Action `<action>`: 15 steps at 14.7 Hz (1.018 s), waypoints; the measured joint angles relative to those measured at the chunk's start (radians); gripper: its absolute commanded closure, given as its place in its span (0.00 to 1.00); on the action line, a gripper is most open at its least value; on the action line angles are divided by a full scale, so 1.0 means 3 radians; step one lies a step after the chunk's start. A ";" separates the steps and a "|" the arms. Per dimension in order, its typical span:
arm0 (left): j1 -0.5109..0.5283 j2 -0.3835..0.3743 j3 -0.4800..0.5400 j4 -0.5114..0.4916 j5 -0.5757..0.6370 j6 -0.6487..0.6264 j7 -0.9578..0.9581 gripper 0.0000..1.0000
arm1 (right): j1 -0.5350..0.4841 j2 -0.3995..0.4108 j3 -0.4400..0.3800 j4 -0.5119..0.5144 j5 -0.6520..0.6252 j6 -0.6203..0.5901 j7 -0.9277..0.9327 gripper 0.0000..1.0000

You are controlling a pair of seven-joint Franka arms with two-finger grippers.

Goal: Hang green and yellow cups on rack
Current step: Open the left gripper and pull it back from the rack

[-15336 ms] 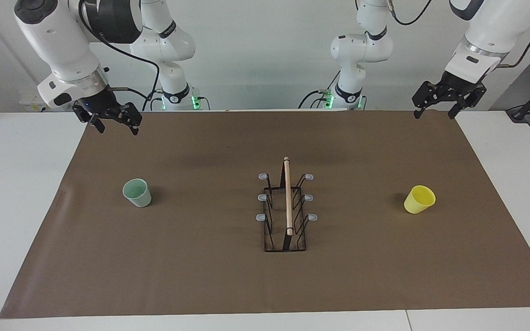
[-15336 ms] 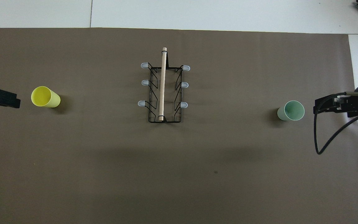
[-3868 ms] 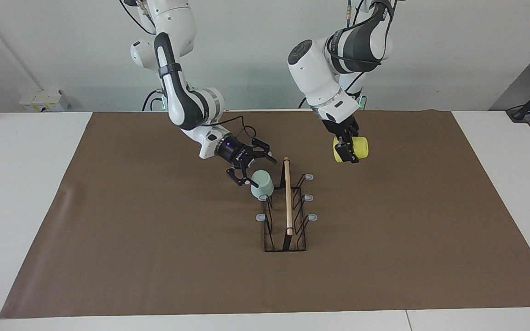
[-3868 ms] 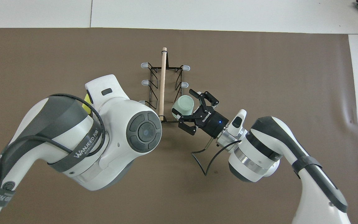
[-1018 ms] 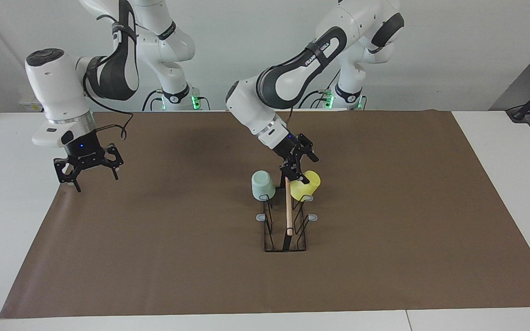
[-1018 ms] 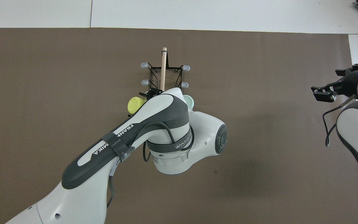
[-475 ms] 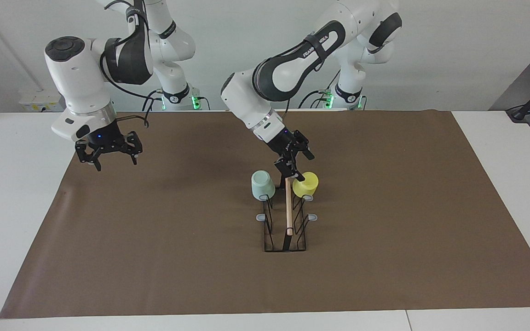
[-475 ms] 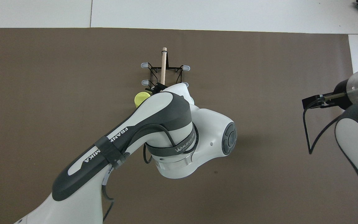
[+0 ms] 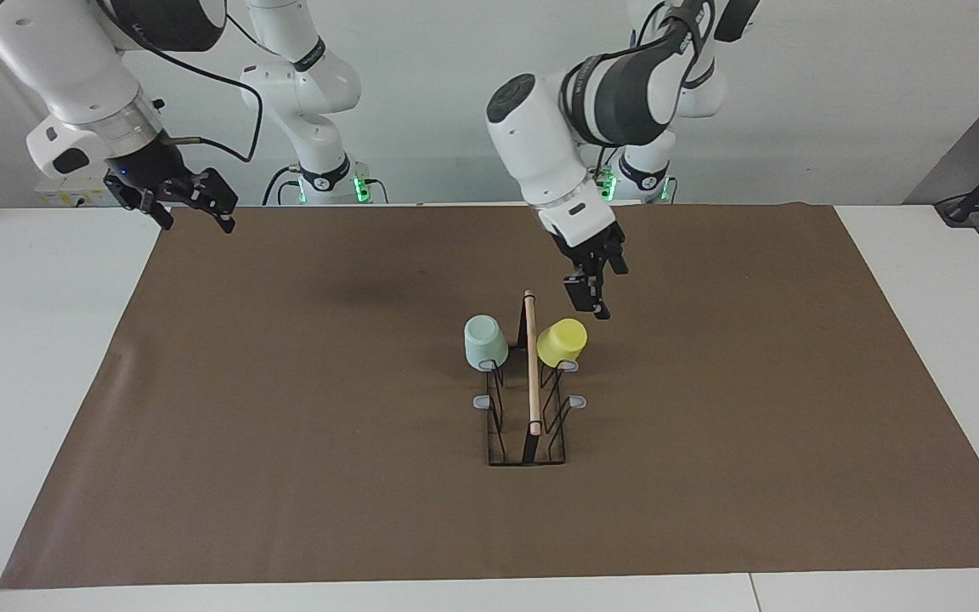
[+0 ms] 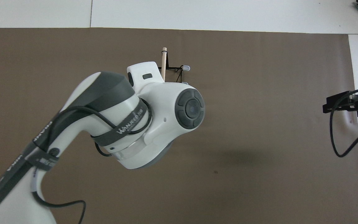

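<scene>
The black wire rack [image 9: 529, 425] with its wooden rod [image 9: 531, 357] stands mid-table. The mint green cup [image 9: 485, 342] hangs upside down on a prong on the side toward the right arm's end. The yellow cup [image 9: 563, 342] hangs tilted on a prong on the side toward the left arm's end. My left gripper [image 9: 591, 302] is open and empty in the air just above the yellow cup, apart from it. My right gripper [image 9: 190, 212] is open and empty, raised over the mat's edge at the right arm's end. In the overhead view the left arm hides both cups; the rod's end [image 10: 164, 57] shows.
A brown mat [image 9: 285, 442] covers most of the white table [image 9: 39, 357]. In the overhead view the right gripper [image 10: 340, 105] hangs over the mat's edge at the right arm's end, with a black cable looping below it.
My left gripper has let go of the yellow cup and drawn up and away from it; the cup stays on its prong. My right gripper has risen and moved back toward the mat's edge.
</scene>
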 measured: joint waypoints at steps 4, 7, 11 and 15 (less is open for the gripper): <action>0.0021 -0.0259 0.0533 -0.0032 -0.0785 0.0214 0.1183 0.00 | 0.0028 0.0001 0.0033 -0.0006 -0.0010 0.0055 -0.0011 0.00; 0.0038 -0.0416 0.0995 -0.0034 -0.1269 0.0384 0.1993 0.00 | 0.0026 0.0001 0.0033 -0.0002 -0.0092 0.0014 -0.0076 0.00; 0.0103 -0.0514 0.1317 -0.0056 -0.1654 0.0377 0.3292 0.00 | 0.0014 0.0000 0.0029 0.0003 -0.0281 -0.0055 -0.0212 0.00; 0.0266 -0.0552 0.1627 -0.0060 -0.2101 0.0188 0.4446 0.07 | 0.0018 0.0000 0.0034 0.0002 -0.0281 -0.0055 -0.0223 0.00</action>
